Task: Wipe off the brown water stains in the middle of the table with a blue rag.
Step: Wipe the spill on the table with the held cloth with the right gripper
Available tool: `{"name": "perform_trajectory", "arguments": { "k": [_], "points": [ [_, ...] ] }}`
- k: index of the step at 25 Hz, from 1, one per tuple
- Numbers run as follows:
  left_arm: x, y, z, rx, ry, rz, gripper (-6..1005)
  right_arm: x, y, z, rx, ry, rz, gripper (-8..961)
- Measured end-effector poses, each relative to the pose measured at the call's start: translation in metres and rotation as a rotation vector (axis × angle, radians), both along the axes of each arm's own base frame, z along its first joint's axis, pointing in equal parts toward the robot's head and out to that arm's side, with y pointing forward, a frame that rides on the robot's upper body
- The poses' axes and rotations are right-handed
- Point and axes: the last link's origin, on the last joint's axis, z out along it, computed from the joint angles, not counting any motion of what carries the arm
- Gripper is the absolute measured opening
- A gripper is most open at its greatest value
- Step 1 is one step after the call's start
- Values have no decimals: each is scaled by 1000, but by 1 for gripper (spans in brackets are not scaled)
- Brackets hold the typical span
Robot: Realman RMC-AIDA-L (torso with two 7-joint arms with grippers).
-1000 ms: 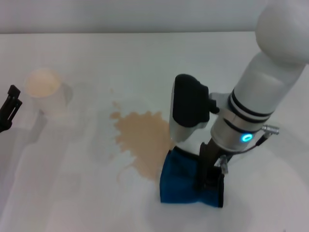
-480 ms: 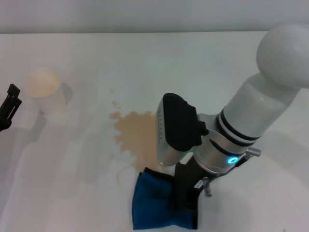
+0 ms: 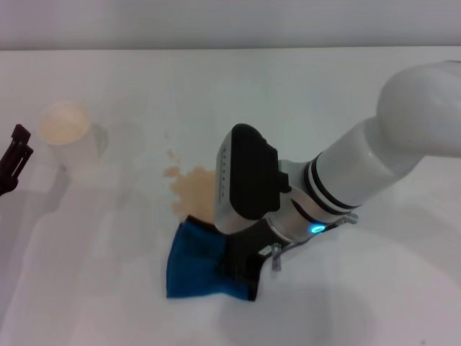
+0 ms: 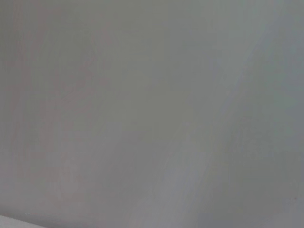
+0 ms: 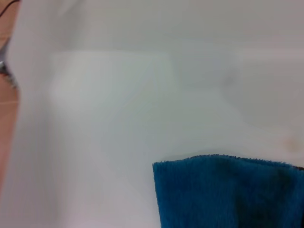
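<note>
Dragging the blue rag (image 3: 198, 263) leftward across the brown water stains (image 3: 193, 189), right gripper (image 3: 241, 268) clamped on its edge.

Swept over the table (image 3: 108, 288) since a second ago, leaving only the stain's far-left part uncovered; likely mid-wipe, more passes needed. Parked at left edge: left gripper (image 3: 14, 155), finger state unclear; paper cup (image 3: 68, 137) untouched.
</note>
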Motion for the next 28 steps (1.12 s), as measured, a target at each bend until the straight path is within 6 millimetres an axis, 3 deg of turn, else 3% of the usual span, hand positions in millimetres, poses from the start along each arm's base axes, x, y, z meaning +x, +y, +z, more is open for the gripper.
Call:
{"name": "perform_trajectory", "arguments": {
  "k": [12, 28],
  "points": [
    [1, 1, -1, 0, -1, -4, 890, 7, 22, 1, 142, 44, 4, 52],
    [2, 1, -1, -1, -2, -4, 889, 33, 66, 22, 374, 31, -3, 51]
  ]
}}
